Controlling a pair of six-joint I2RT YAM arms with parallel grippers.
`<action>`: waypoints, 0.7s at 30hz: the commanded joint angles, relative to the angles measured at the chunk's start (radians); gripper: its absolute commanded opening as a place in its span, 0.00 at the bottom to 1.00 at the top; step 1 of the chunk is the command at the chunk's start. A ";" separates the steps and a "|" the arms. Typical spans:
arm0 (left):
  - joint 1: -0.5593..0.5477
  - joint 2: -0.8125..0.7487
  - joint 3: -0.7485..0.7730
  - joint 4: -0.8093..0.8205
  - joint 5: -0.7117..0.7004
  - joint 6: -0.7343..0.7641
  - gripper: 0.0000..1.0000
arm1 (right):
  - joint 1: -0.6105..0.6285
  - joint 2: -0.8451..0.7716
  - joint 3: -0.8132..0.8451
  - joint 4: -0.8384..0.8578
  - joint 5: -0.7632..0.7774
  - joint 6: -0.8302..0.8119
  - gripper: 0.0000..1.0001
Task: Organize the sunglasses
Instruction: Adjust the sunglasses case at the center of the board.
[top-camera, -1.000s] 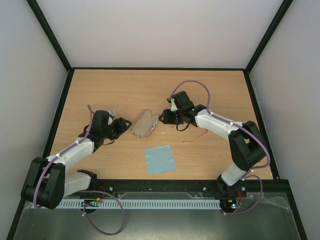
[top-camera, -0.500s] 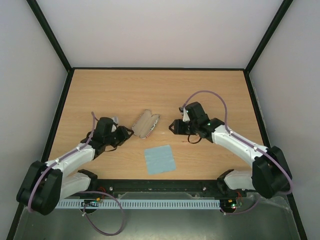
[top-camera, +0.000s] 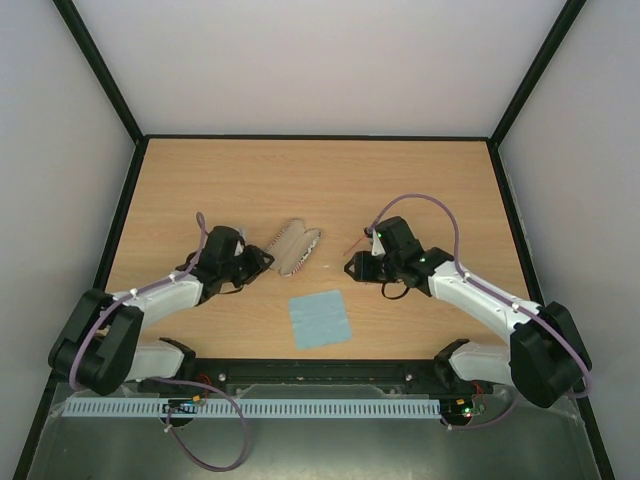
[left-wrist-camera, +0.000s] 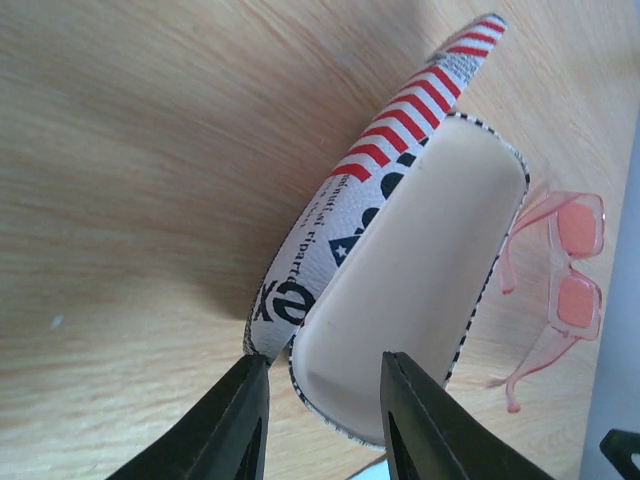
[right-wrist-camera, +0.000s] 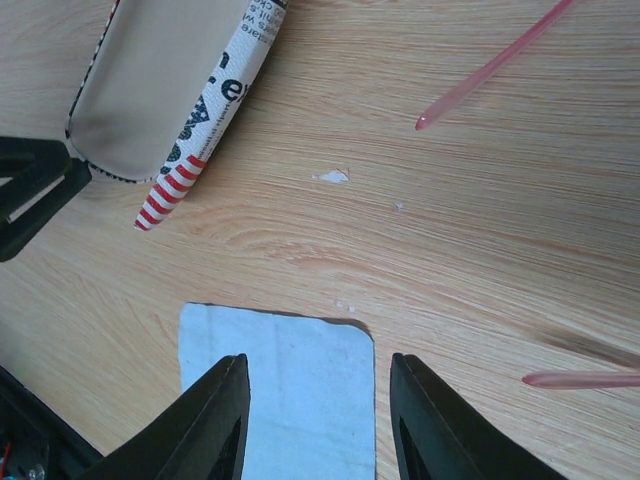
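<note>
One wooden table (top-camera: 250, 180) filled the overhead view, with the left arm (top-camera: 160, 292) and the right arm (top-camera: 470, 290) angled inward toward its middle. Next in size, the light blue cloth (top-camera: 320, 318) lay flat near the front edge between the arms, and the flag-print case (top-camera: 292, 247) lay open just beyond it. From above the case read only as a pale oblong. The left wrist view added its cream lining, red stripes and black lettering, while the right wrist view caught its striped end and a corner of the cloth. The sunglasses (left-wrist-camera: 575, 285) showed clearly only from the left wrist: they were on the far side of the case from the left gripper (left-wrist-camera: 325, 360), just beside the case's long rim, pink lenses facing that camera. Overhead they were no more than a faint red line just past the right gripper (right-wrist-camera: 318, 362). That gripper's own camera saw only two temple arms (right-wrist-camera: 490, 70), cut off at the frame's right edge and off to the side of its fingers. The left gripper's fingers were open at the near end of the case. The right gripper's fingers stood apart, with only cloth and bare wood between them. Whether the sunglasses touched the right gripper could not be made out.
</note>
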 joint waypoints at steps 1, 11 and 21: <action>-0.002 0.053 0.050 0.031 -0.034 0.022 0.34 | -0.001 -0.023 -0.021 -0.029 -0.004 0.004 0.40; 0.000 0.157 0.132 0.049 -0.055 0.058 0.34 | -0.002 -0.042 -0.034 -0.036 0.005 -0.006 0.40; 0.010 0.254 0.228 0.045 -0.058 0.091 0.34 | -0.001 -0.037 -0.046 -0.029 -0.002 -0.007 0.40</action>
